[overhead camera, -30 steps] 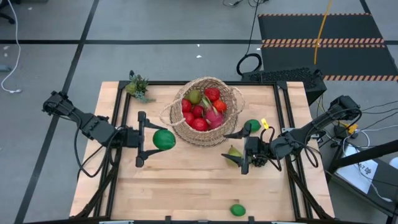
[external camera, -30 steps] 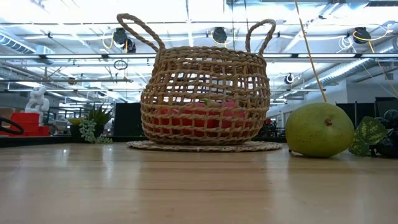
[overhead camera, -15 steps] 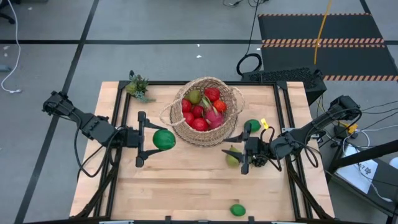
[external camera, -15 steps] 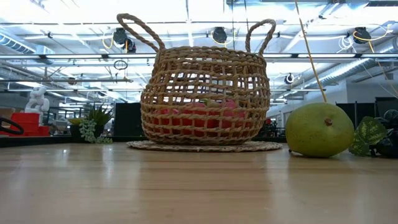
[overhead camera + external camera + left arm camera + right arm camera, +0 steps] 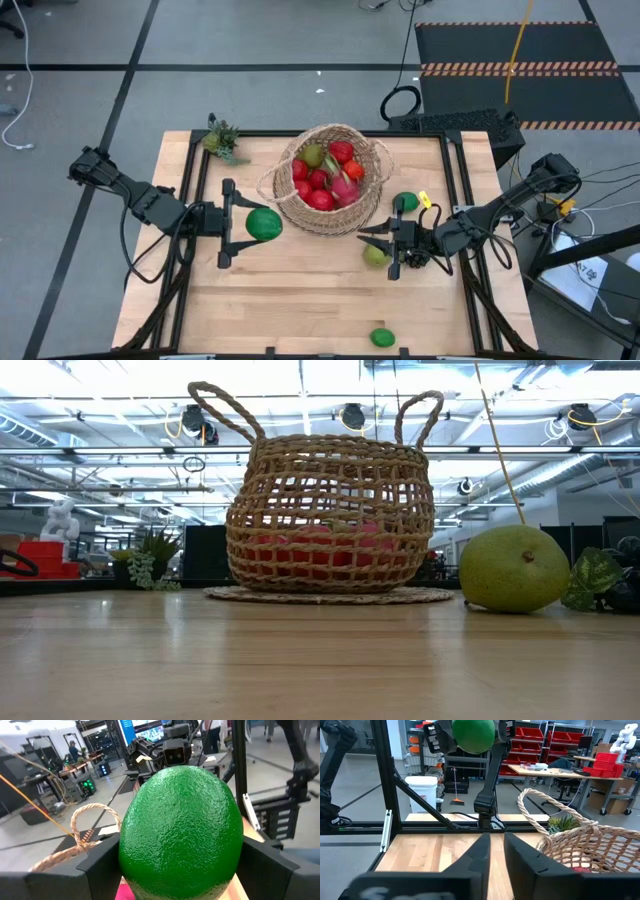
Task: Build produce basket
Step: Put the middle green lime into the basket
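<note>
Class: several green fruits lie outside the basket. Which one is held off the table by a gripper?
The round green fruit between the left gripper fingers, left of the basket. The other green fruits sit on the table.

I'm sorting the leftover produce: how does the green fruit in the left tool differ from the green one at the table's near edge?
The held green fruit is about the same size as the other green fruit. The held one is clamped in the left tool, raised beside the basket. The other one lies free on the table, far from the basket. Both are green, roundish and outside the basket.
</note>
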You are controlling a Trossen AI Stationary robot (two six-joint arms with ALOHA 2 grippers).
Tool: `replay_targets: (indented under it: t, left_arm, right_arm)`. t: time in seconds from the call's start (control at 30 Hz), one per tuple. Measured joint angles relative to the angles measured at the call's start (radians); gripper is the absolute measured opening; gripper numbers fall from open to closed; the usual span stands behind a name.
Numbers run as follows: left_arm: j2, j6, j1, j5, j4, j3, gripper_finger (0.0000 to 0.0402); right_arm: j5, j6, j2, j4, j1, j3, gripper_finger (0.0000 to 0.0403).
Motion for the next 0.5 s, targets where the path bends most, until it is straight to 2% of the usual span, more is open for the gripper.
replay_targets:
  t: [0.23, 0.5]
  left_arm:
    - [0.012, -0.139, 0.057, 0.000, -0.024, 0.031, 0.0324]
    - [0.147, -0.137, 0.224, 0.000, -0.221, 0.252, 0.0324]
  right_arm:
    - [-0.001, -0.008, 0.000, 0.000, 0.001, 0.000, 0.0003]
    - [0.000, -0.084, 0.000, 0.027, 0.030, 0.000, 0.0001]
